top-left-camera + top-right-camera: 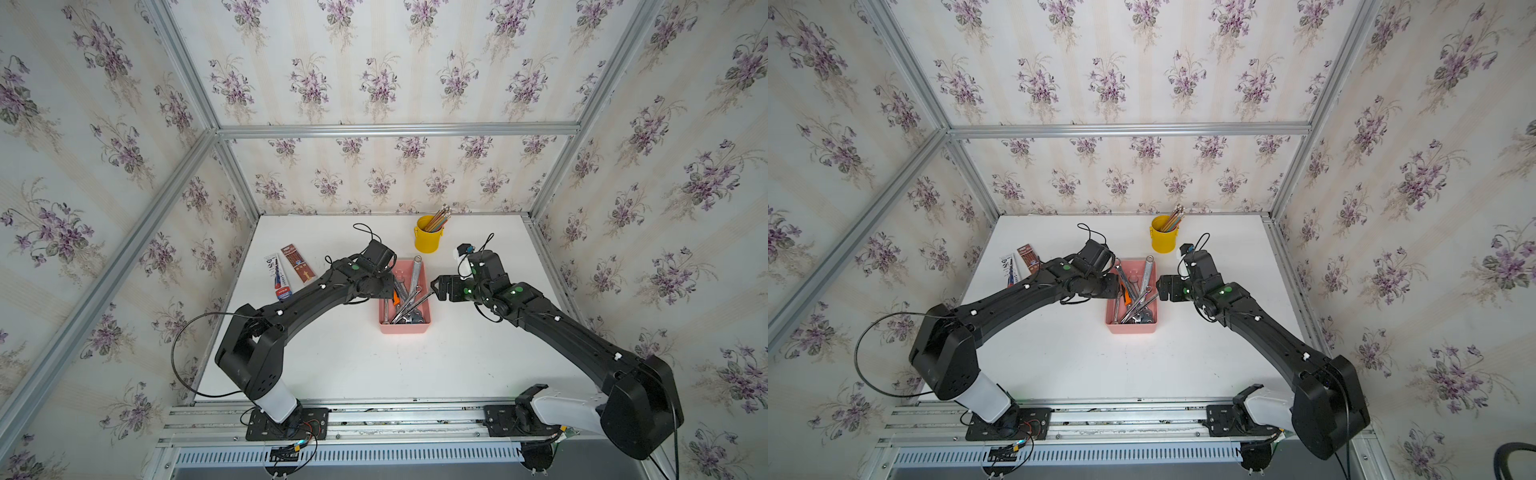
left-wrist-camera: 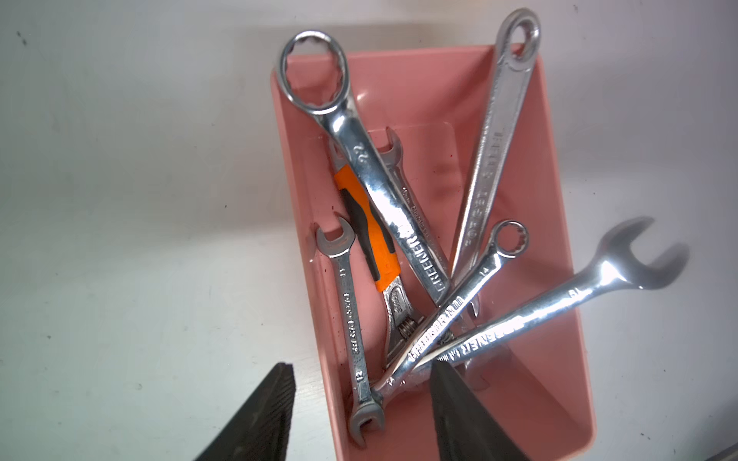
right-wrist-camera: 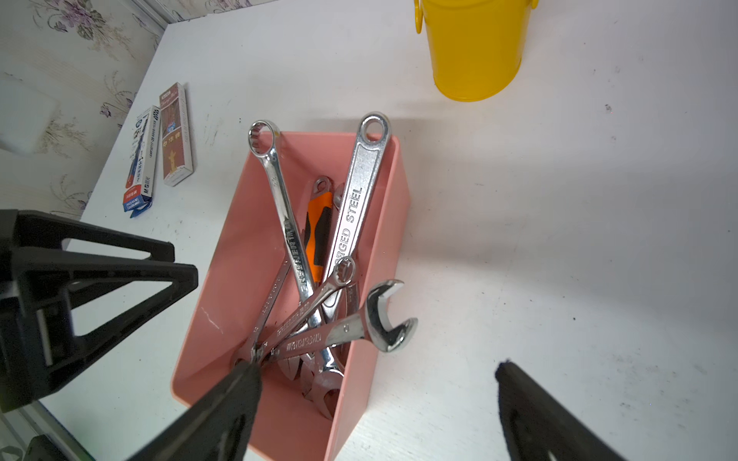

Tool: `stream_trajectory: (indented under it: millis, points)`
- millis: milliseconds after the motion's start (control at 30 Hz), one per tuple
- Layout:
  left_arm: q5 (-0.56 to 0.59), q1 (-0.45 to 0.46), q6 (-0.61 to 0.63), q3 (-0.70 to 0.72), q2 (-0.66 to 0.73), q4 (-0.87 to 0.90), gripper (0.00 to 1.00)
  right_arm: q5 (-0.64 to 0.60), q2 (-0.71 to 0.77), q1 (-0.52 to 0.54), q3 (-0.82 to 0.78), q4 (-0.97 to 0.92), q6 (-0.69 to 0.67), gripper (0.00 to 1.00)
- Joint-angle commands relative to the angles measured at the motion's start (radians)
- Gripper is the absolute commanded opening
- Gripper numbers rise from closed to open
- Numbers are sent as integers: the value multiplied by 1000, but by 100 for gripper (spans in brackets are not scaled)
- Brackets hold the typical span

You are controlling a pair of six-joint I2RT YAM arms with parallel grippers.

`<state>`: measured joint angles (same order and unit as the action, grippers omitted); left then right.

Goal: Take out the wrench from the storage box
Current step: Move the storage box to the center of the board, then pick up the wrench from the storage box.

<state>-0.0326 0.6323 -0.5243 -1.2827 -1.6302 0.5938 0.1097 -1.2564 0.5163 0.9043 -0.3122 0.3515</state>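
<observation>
White worktop (image 1: 332, 365) first: we judge the grasp step in hand, the wrench (image 3: 347, 331) leaning in the storage box (image 3: 223, 287) among others, left tool (image 2: 361, 367) and right tool (image 3: 375, 367) both spread empty over it, next closing on one shank.

In both top views the left arm (image 1: 365, 286) hides part of the storage box (image 1: 405, 328).

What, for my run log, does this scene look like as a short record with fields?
storage box: salmon-pink, mid-table, holding crossed wrenches
open-end wrench: head sticking out over the box wall
left pincer: open, straddling a long box wall, gripping nothing
right pincer: open, straddling the opposite wall, gripping nothing
yellow cup: behind the box, with pencils
</observation>
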Motion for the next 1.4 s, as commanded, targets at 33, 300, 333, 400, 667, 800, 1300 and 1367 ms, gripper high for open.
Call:
stream_trajectory:
  millis: [33, 300, 333, 400, 667, 800, 1300, 1367]
  points:
    - [-95, -31, 286, 0, 38, -19, 70, -11, 9, 14, 14, -13, 80, 93]
    - [-306, -136, 484, 57, 107, -101, 94, -193, -27, 204, 91, -95, 347, 83]
    - [-320, -150, 496, 65, 114, -113, 97, -222, -43, 230, 108, -114, 400, 83]
    - [-369, -169, 518, 75, 121, -125, 99, -273, -72, 275, 128, -138, 503, 77]
    - [-389, -221, 503, 131, 156, -173, 99, -354, -197, 339, 196, -220, 698, 65]
    - [-391, -226, 479, 155, 174, -182, 99, -344, -229, 348, 179, -193, 792, 59]
    - [-386, -226, 483, 183, 204, -169, 99, -378, -373, 364, 172, -99, 927, 46]
    - [-388, -226, 482, 183, 202, -167, 99, -381, -394, 361, 181, -94, 940, 45]
